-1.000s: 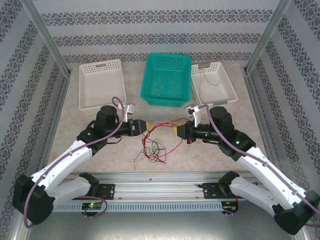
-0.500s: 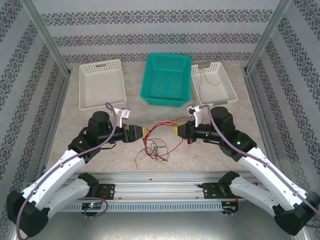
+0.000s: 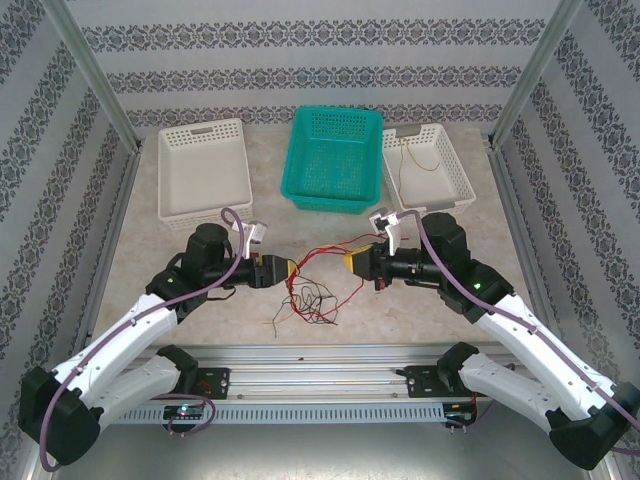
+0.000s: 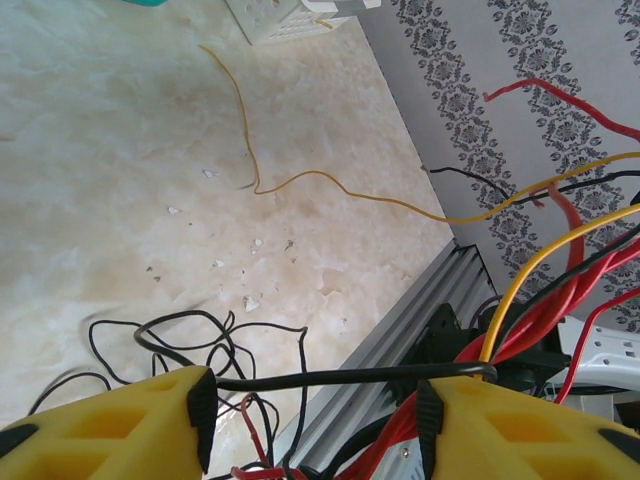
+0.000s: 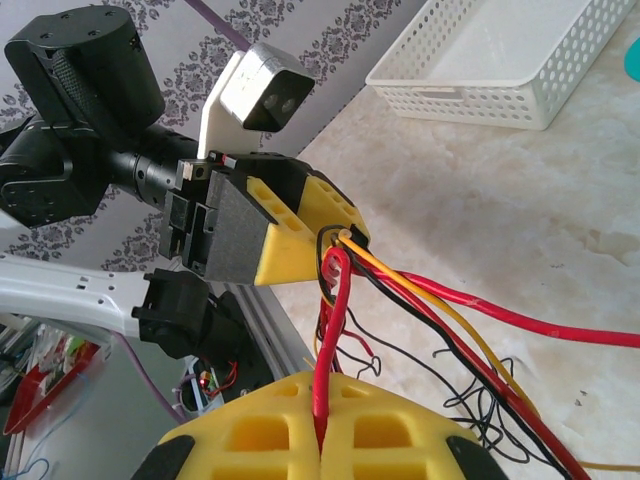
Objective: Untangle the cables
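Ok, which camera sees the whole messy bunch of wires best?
The top external view: the cables show whole, raised strands and loose ends on the table. The left wrist view gives close-up black loops; the right wrist view, red and yellow strands.

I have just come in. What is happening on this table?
Two robot arms work on a tangle of thin red, yellow and black cables over the table. The right gripper is shut on a red cable; the left gripper meets the bundle with its jaws apart. The tangle is not yet undone.
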### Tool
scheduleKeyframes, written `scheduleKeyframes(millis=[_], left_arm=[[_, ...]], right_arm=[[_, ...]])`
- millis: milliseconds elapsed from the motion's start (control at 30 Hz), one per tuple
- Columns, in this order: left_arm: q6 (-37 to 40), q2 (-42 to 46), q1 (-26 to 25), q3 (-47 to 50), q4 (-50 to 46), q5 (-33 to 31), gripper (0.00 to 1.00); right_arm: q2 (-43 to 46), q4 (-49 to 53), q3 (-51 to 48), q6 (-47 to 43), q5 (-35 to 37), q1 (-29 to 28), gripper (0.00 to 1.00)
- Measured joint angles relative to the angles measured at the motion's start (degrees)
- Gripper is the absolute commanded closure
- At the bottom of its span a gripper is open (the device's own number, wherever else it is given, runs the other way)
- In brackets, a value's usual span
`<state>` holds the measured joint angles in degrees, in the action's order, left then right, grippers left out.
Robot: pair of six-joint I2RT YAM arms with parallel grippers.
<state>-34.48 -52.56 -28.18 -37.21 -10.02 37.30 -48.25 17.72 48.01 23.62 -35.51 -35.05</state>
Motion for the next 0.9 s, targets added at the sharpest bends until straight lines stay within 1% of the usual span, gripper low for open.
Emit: scheduleKeyframes(millis=[167, 333, 567, 667, 800, 833, 900], left_arm=[[0.0, 0.2, 0.0, 0.3, 0.8, 0.0, 0.56], [0.0, 0.2, 0.0, 1.0, 2.8, 0.0, 0.68], [0.0, 0.2, 0.0, 1.0, 4.8, -0.5, 0.72], [-0.2, 0.9, 0.0, 2.3, 6.9, -1.2, 0.76], [-0.5, 3.7, 0.0, 5.6, 10.0, -1.6, 0.78], [-0.5, 4.2, 0.0, 6.2, 11.0, -1.5, 0.77], [-0.9, 5.2, 0.0, 8.0, 14.1, -1.5, 0.68]], right_arm=[[0.0, -0.3, 0.0, 0.0, -0.6, 0.0, 1.0], [0.0, -0.6, 0.0, 0.0, -1.5, -0.1, 1.0], [0.0, -1.0, 0.0, 0.1, -2.1, -0.9, 1.0], [0.0, -1.3, 0.0, 0.1, -2.4, -0.9, 1.0], [0.1, -1.3, 0.0, 0.0, -2.6, -0.9, 1.0], [0.2, -1.4, -0.1, 0.0, -2.6, -0.9, 1.0], [0.5, -1.7, -0.4, 0.1, -3.0, -0.9, 1.0]])
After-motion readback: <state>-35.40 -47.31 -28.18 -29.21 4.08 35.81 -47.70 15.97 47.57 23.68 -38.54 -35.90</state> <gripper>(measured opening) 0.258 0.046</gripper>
